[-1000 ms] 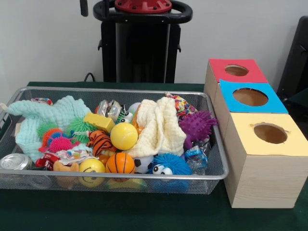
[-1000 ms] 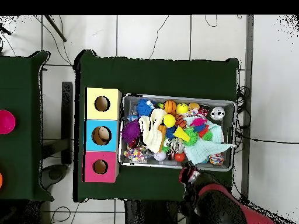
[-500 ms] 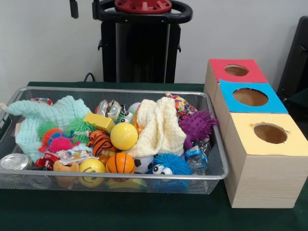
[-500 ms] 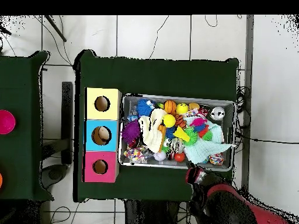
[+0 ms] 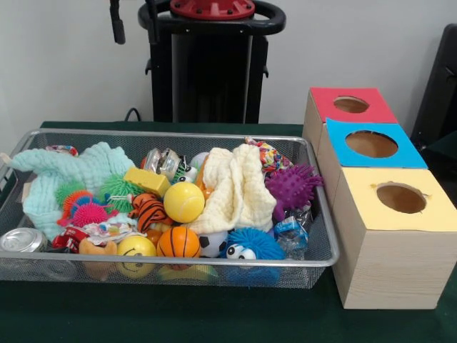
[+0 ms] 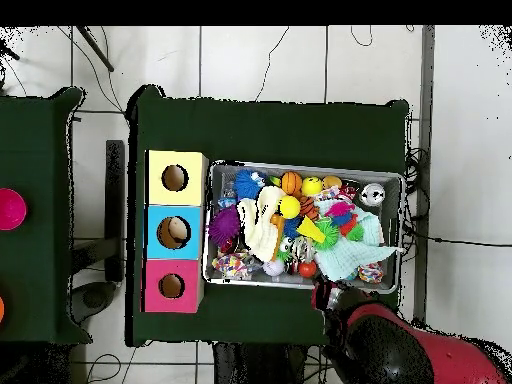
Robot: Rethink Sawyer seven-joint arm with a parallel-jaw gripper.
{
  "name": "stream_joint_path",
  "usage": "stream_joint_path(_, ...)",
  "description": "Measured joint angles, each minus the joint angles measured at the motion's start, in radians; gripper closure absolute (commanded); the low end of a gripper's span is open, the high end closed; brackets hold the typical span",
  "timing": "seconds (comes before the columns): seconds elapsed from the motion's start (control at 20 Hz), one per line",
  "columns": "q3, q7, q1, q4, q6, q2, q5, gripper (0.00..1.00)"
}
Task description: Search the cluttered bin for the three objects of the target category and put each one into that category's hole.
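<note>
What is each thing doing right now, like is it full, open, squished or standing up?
Bin: full, toys heaped inside.
Yellow box: upright, hole open.
Blue box: upright, hole open.
Red box: upright, hole open.
Can: standing upright in the bin's corner.
Cream cloth: crumpled over the toys.
Mint cloth: crumpled, spread out.
Gripper: raised above the bin, touching nothing.

Cluttered bin (image 5: 314,259) beside three boxes (image 5: 389,236)

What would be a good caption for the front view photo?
A wire bin crammed with toys and cloths beside three holed boxes, gripper overhead.
</note>
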Motion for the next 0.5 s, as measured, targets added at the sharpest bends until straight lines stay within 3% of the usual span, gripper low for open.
stream_joint_path(0.5,0.026,0.000,0.007,-0.069,0.001,0.092,-0.074,0.00)
